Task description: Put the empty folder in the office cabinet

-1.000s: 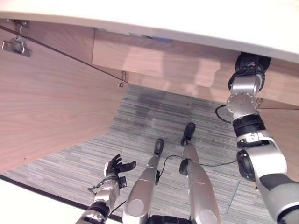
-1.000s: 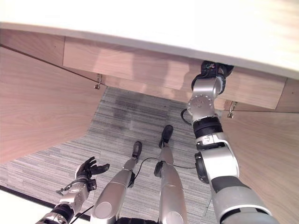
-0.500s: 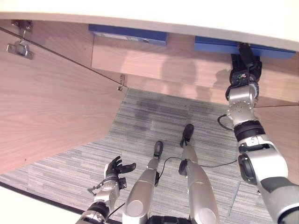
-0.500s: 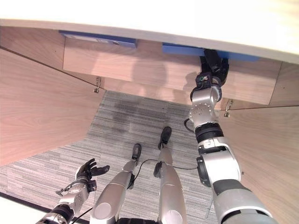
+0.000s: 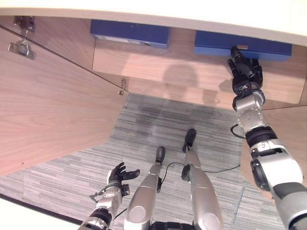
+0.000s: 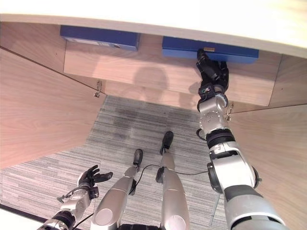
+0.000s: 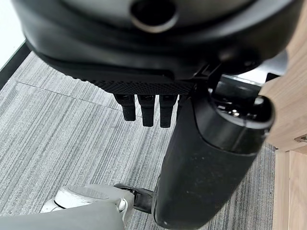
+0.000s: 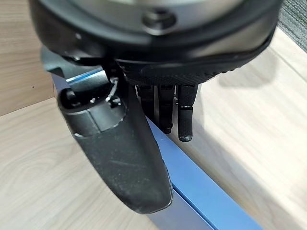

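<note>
Folder (image 6: pixel 211 49): flat on cabinet shelf (image 6: pixel 158 72), set back from its front edge. Right robot hand (image 6: pixel 211 72) fingers straight against it, apparently seating it. Left robot hand (image 6: pixel 88 178) spread, idle. Second folder (image 6: pixel 100 37): shelf's left end.

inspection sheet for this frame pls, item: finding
Surface: wooden cabinet shelf, doors open.
Job's things: blue folder lying on the shelf, right hand at its front edge, fingers straight against it.
Clutter: second blue folder further left on the same shelf.
Hands: right hand open; left hand low by the floor, open, holding nothing.
Cables: thin black one by the robot's legs.
Surroundings: grey striped carpet.
</note>
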Available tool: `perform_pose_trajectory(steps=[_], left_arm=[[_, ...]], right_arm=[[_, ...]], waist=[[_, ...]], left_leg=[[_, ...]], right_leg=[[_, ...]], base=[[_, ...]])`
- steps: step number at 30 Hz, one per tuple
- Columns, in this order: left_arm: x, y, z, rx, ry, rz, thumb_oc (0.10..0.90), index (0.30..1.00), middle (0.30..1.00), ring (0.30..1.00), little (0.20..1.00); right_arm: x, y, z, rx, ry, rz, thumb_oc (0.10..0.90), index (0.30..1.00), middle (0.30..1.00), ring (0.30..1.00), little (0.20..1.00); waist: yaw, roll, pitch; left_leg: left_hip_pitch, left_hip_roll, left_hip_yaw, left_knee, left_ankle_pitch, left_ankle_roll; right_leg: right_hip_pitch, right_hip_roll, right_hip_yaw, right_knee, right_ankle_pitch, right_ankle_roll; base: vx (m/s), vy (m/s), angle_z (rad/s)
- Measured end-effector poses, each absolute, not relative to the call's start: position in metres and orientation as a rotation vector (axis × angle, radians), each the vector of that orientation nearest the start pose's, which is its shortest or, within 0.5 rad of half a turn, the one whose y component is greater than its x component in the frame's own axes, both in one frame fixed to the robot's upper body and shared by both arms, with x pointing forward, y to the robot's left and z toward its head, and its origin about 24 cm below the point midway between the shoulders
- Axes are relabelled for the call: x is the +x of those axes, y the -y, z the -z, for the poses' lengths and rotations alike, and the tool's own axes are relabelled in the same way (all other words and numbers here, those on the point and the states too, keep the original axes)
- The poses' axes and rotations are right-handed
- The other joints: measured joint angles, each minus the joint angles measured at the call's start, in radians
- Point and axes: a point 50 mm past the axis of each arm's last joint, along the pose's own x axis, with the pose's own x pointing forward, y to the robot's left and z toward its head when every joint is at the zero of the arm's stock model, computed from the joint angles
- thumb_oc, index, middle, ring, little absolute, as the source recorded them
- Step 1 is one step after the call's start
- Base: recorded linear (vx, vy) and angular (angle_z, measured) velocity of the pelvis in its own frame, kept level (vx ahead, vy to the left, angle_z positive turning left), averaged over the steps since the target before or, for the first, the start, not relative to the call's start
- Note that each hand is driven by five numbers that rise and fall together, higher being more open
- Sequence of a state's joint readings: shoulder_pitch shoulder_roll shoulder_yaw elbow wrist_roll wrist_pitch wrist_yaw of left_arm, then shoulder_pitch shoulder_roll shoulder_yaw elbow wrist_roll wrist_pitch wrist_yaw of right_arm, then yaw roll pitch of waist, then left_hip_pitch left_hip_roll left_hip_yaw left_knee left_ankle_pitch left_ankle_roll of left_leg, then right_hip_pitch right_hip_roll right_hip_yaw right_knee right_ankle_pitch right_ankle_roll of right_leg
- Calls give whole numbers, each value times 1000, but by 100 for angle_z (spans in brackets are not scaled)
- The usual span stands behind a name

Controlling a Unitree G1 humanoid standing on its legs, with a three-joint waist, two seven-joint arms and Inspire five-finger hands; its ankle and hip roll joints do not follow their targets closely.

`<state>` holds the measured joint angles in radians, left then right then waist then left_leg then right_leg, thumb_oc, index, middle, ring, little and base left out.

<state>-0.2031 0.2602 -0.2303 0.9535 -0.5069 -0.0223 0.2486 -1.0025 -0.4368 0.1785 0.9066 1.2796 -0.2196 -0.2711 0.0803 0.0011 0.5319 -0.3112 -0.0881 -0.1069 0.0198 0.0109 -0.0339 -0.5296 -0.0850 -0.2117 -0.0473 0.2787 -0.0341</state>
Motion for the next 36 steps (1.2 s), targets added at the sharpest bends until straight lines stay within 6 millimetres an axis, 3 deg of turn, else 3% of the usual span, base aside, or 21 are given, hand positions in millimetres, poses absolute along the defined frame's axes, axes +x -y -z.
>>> perform_pose_trajectory(steps=[11,14,17,31,36], left_arm=[[218,-218,103,-13,-758,-336,800,900,900,900,900],[218,-220,103,-29,-760,-334,800,900,900,900,900],[218,-223,103,-30,-757,-322,800,900,900,900,900],[219,-222,102,-8,-751,-255,800,900,900,900,900],[217,-223,104,-4,-764,-253,800,900,900,900,900]], right_arm=[[401,212,-179,871,216,235,800,900,900,900,900],[400,218,-179,766,205,199,800,900,900,900,900],[399,229,-184,545,172,156,800,900,900,900,900],[399,224,-184,478,163,35,800,900,900,900,900],[403,238,-196,130,119,52,800,900,900,900,900]], waist=[[0,0,0],[-1,0,0],[1,0,0],[0,0,0],[-1,0,0]], left_leg=[[-2,0,10,-5,2,-4],[-2,1,11,-4,-1,-2],[-3,1,9,-3,-1,-1],[-4,1,10,-5,-1,-2],[-2,-1,15,-4,-1,-1]], right_leg=[[0,2,8,-13,6,7],[1,2,8,-17,5,12],[3,2,7,-18,7,13],[6,3,6,-31,11,14],[9,1,8,-31,13,18]], base=[[7,-6,-3],[83,-31,-2],[0,0,0],[0,0,0],[0,0,0]])
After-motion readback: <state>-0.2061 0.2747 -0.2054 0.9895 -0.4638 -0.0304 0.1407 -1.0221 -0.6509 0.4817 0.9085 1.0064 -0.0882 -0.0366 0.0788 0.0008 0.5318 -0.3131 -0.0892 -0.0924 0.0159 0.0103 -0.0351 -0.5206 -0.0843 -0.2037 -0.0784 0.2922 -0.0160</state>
